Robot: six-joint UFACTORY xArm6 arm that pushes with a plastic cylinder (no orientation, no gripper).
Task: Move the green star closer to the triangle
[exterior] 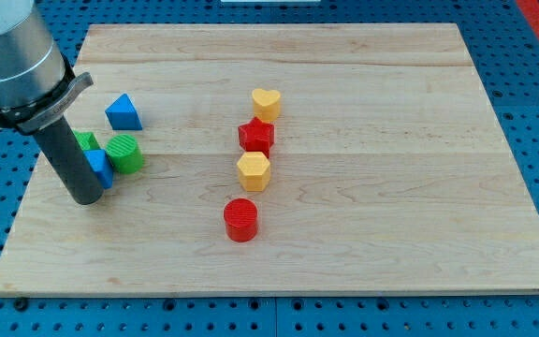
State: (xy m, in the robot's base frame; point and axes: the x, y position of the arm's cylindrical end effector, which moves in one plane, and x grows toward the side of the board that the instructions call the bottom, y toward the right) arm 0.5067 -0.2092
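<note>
The blue triangle (123, 112) lies at the board's upper left. The green star (87, 142) sits just below and left of it, mostly hidden behind my rod. A blue block (99, 168) and a green cylinder (124, 153) crowd against the star's lower right. My tip (86, 197) rests on the board just below the blue block, left of the green cylinder.
A column of blocks stands mid-board: yellow heart (266, 102), red star (256, 137), yellow hexagon (253, 171), red cylinder (240, 220). The wooden board (419, 187) ends near the cluster on the view's left, with blue pegboard beyond.
</note>
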